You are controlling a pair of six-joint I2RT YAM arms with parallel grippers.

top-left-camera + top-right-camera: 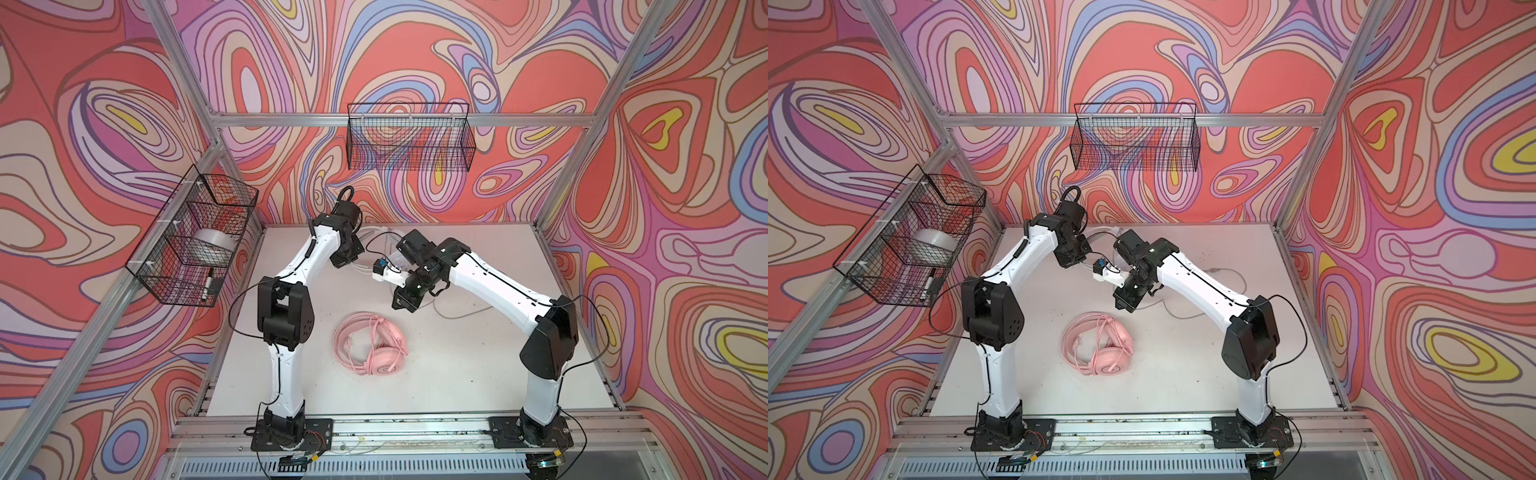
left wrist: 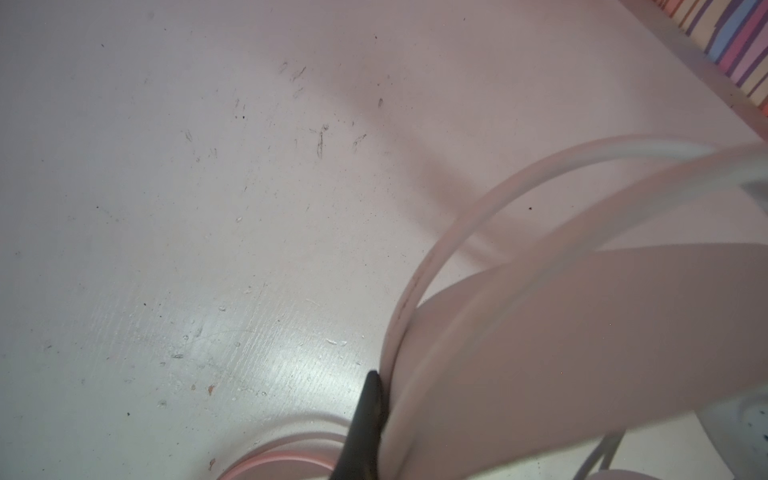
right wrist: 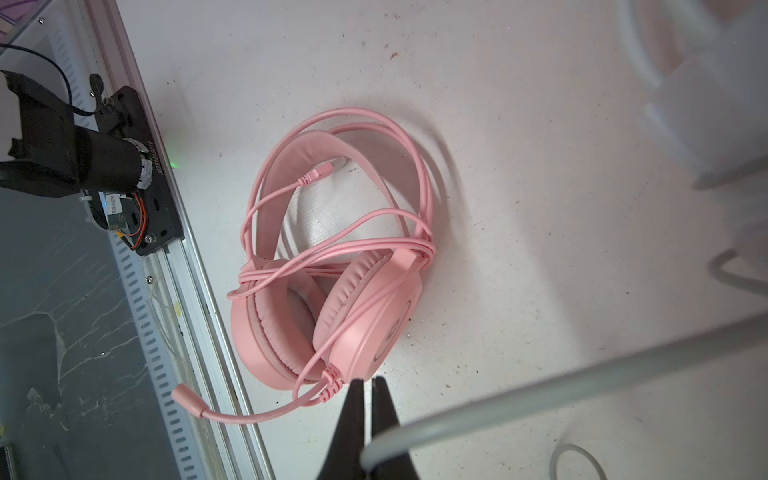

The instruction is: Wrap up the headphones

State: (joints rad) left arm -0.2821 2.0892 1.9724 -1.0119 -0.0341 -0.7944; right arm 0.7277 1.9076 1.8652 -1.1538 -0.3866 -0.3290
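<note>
We judge the job about half done. The pink headset [image 3: 332, 266] lies on the table [image 1: 478, 365] with its pink cable [image 3: 419, 245] looped around the band and cups and the plug resting inside the loop, so that one looks finished to us. It sits just beyond the fingertips of the right gripper [image 3: 370, 384] and below them, well apart from the left gripper [image 2: 371, 390]. What remains is the white headset [image 2: 582, 353], which in both top views is mostly hidden between the two wrists. Our left gripper is clamped on its headband: one dark finger presses against the band's edge, and the other is hidden behind it. Our right gripper is pinched tight on the grey cable [image 3: 540, 395], which runs out sideways from between the jaws, so much of it looks unwound. Both arms reach forward with elbows raised and wrists bent down, the two grippers near each other above the table.
</note>
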